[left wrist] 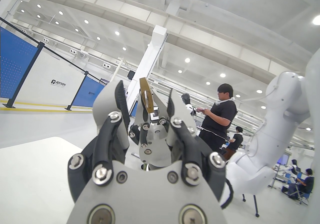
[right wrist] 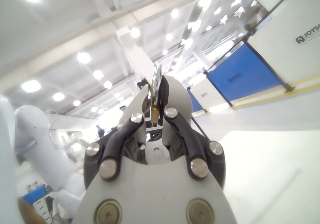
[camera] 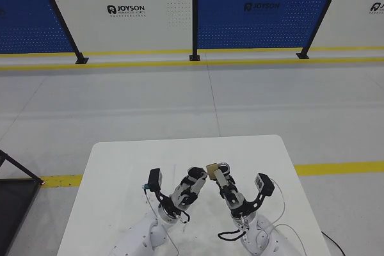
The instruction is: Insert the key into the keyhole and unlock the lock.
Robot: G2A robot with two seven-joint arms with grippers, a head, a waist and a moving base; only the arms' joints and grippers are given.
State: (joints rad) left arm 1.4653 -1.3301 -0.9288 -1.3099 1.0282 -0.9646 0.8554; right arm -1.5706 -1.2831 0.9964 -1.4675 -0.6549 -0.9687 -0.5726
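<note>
The right gripper (right wrist: 157,90) was clamped on the brass lock (right wrist: 154,110) over the middle of the desk (camera: 115,192); the left gripper (left wrist: 146,90), fingers apart, was just beside it

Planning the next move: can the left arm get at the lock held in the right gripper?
Probably yes. The left gripper is open and faces the lock, which the right gripper holds up off the table; nothing stands between them.

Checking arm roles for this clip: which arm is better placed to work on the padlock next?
Left, probably: the left claw is open and empty, facing the brass padlock, which the right claw is clamped on.
</note>
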